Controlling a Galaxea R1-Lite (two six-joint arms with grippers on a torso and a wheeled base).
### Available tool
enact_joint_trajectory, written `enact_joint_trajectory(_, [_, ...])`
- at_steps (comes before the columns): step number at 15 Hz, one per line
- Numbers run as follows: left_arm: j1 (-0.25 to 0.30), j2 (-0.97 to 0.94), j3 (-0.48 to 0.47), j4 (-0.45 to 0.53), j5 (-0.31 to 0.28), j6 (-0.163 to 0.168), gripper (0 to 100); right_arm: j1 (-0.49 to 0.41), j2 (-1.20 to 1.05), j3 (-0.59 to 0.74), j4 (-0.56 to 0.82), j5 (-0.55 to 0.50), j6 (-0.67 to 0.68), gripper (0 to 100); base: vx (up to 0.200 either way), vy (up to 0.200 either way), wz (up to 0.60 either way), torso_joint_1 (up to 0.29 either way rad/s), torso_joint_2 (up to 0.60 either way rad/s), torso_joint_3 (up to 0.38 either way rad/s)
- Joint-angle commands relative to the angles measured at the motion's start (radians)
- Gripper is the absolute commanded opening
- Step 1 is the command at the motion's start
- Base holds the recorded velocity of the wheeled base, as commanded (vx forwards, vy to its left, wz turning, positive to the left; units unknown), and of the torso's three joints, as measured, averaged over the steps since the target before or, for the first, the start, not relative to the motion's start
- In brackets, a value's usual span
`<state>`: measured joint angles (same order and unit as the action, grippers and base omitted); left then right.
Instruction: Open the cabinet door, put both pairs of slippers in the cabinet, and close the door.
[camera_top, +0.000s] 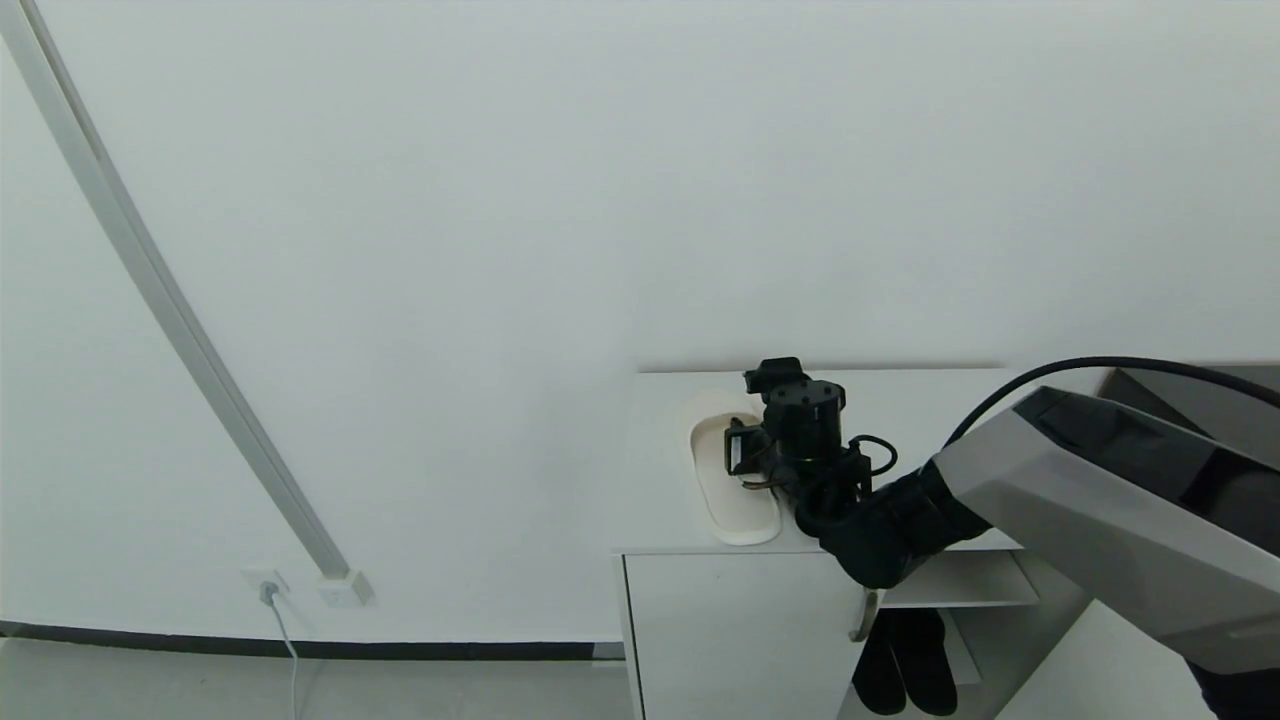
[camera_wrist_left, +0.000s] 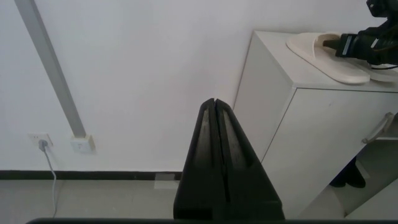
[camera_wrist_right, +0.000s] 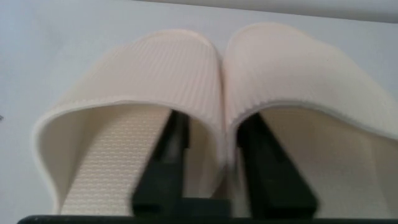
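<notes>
A plain white wall stands behind a white cabinet. On the cabinet's top lie two cream slippers, one pair. They look soft, light and bendy (I think they would flop). The right gripper has one finger inside each and is closing on the middle sides, a good place to hold. Two black slippers sit low inside the cabinet. Off to the cabinet's side, the left gripper is closed on nothing.
</notes>
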<state>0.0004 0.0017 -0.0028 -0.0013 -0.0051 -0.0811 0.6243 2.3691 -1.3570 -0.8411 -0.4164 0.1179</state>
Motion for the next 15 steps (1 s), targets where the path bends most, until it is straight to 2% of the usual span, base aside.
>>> enact_joint_trajectory(1, [0.001,0.001,0.001,0.0,0.001,0.0,0,0.0,0.005,-0.001,-0.001,-0.001,0.0,0,0.0,0.0,0.0,0.0,0.0,0.0])
enact_joint_trajectory(5, [0.001,0.0,0.001,0.0,0.008,0.0,0,0.005,-0.025,0.009,-0.004,-0.004,-0.001,0,0.0,0.0,0.0,0.0,0.0,0.0])
enact_joint_trajectory(7, [0.0,0.0,0.001,0.0,0.02,-0.002,0,0.014,-0.146,0.085,-0.004,0.016,-0.037,0,0.0,0.0,0.0,0.0,0.0,0.0])
enact_joint_trajectory(9, [0.001,0.0,0.001,0.0,0.02,-0.002,0,0.032,-0.288,0.22,-0.004,0.094,-0.058,0,0.0,0.0,0.0,0.0,0.0,0.0])
enact_joint_trajectory(10, [0.001,0.0,0.001,0.0,0.02,-0.002,0,0.034,-0.292,0.226,-0.004,0.099,-0.057,0,0.0,0.0,0.0,0.0,0.0,0.0])
enact_joint_trajectory(11, [0.0,0.0,0.001,-0.002,0.019,0.0,0,0.052,-0.381,0.358,-0.01,0.162,-0.057,0,0.0,0.0,0.0,0.0,0.0,0.0])
enact_joint_trajectory(15, [0.0,0.001,0.001,0.0,0.019,0.0,0,0.083,-0.568,0.681,-0.096,0.341,-0.055,0,0.0,0.0,0.0,0.0,0.0,0.0])
